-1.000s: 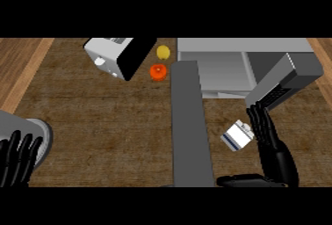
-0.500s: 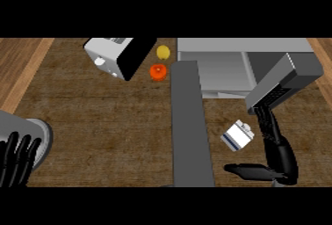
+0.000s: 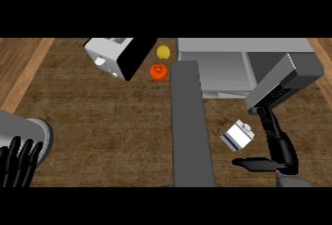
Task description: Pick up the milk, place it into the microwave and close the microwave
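At the lower left edge, well left of the grey strip that runs down the middle of the counter, the left hand rests with its fingers straight and pointing up, open and holding nothing. A grey object with a rounded rim shows just above and beside it.

Up the counter, left of the strip's top end, a white toaster lies tilted with a black face toward the strip. Between it and the strip sit an orange fruit and, just above that, a yellow one.

Right of the strip's top stands the microwave, and its door, the grey strip, hangs open, swung out toward me. Nothing shows inside from this view.

Below the microwave, right of the strip, the milk lies on the counter as a small white carton with a blue band. The right hand is just beside it on the right: fingers stretched straight up to the lower edge of a tilted grey box, thumb spread wide to the left below the carton. The hand is open and holds nothing; whether it touches the carton cannot be told.
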Controlling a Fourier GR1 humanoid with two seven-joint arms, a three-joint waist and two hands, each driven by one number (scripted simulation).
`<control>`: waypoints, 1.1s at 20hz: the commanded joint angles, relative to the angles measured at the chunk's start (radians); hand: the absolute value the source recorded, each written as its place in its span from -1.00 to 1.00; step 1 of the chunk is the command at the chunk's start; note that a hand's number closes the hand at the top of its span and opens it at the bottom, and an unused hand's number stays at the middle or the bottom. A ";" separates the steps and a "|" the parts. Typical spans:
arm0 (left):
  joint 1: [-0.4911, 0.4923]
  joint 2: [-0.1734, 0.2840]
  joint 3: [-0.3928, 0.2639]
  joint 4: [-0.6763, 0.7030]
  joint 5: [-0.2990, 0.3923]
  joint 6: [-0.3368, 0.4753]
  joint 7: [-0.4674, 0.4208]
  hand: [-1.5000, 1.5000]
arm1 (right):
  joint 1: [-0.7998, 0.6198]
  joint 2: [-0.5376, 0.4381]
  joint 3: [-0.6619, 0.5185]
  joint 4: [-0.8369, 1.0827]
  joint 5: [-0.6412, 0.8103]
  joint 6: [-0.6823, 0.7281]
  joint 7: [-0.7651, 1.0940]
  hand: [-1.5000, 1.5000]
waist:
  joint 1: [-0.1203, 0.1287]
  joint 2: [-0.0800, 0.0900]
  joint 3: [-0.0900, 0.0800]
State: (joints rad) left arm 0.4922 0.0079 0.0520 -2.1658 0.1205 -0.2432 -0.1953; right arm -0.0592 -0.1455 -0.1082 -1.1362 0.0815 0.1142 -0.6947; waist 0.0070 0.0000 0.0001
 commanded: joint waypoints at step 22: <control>-0.010 -0.007 -0.006 0.050 -0.010 0.004 -0.019 -1.00 | -0.348 -0.103 -0.082 0.857 0.092 0.082 -0.402 -1.00 | 0.012 0.006 0.002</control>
State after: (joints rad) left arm 0.5094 0.0093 0.0706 -2.1396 0.1280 -0.2626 -0.2267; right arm -0.3707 -0.2309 -0.1839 -0.3969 0.1634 0.1357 -0.9989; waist 0.0162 0.0034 0.0014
